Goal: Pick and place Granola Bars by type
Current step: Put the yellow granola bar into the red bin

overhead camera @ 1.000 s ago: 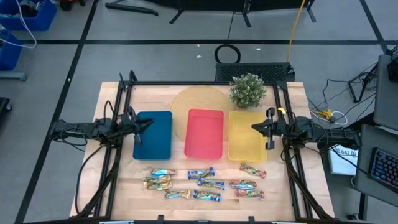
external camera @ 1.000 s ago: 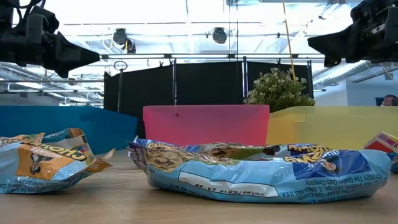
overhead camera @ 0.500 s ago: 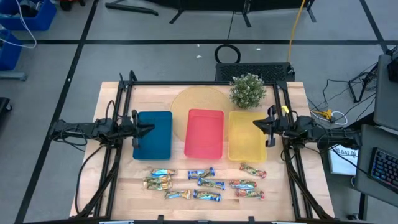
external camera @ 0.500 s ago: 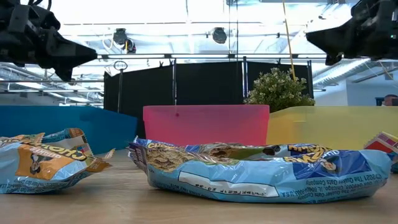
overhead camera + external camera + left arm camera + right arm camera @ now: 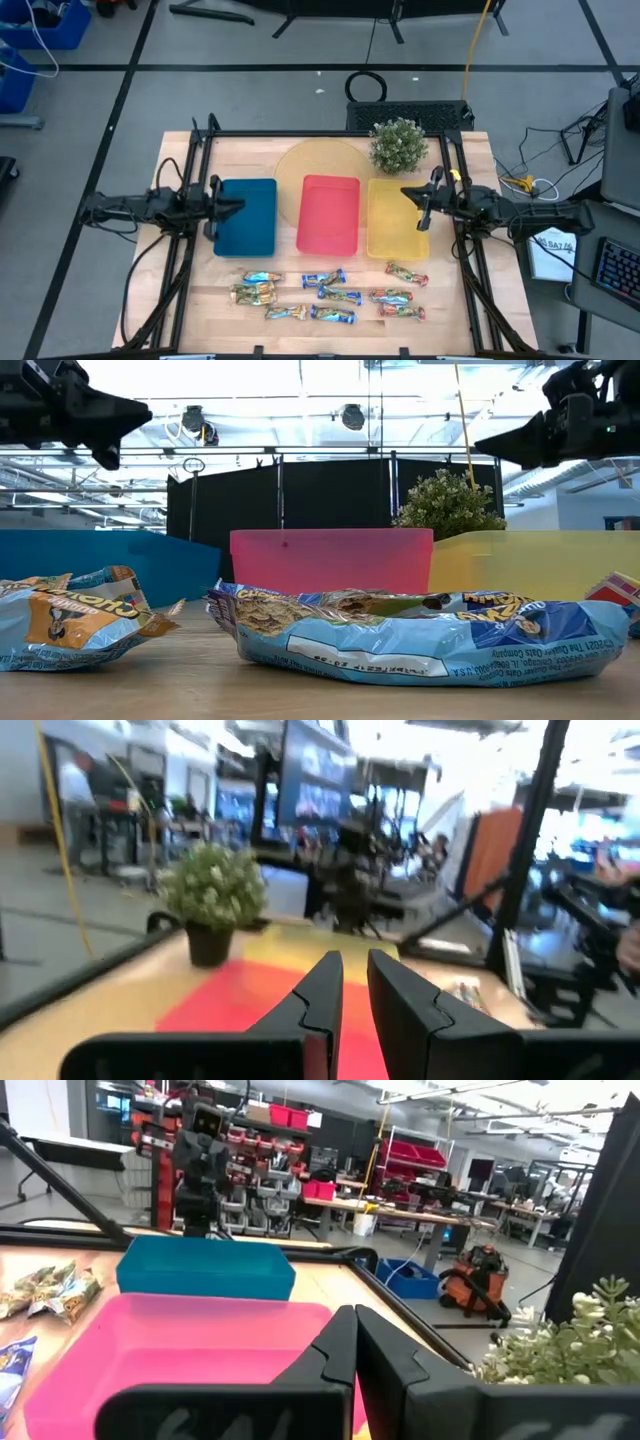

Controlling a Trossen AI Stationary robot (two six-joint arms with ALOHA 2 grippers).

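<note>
Several granola bars lie flat on the near part of the table. The gold/tan ones (image 5: 253,293) are on the left, the blue-yellow ones (image 5: 340,295) in the middle and the red-green ones (image 5: 402,312) on the right. The low view shows a blue-yellow bar (image 5: 430,630) and a gold/tan bar (image 5: 75,615) close up. My left gripper (image 5: 237,207) (image 5: 355,965) hovers over the blue tray's left edge with a narrow gap between its fingers. My right gripper (image 5: 405,195) (image 5: 352,1318) is shut and hovers over the yellow tray's far right part. Both are well above the table.
Blue tray (image 5: 246,235), red tray (image 5: 329,240) and yellow tray (image 5: 390,245) stand side by side in mid-table. Behind them are a round wooden board (image 5: 315,162) and a potted plant (image 5: 399,145). Bare wood lies between the trays and the bars.
My left gripper has risen a little and drawn slightly toward the table's left edge. My right gripper has reached a little farther over the yellow tray, toward the table's far side, and risen slightly. The bars have not moved.
</note>
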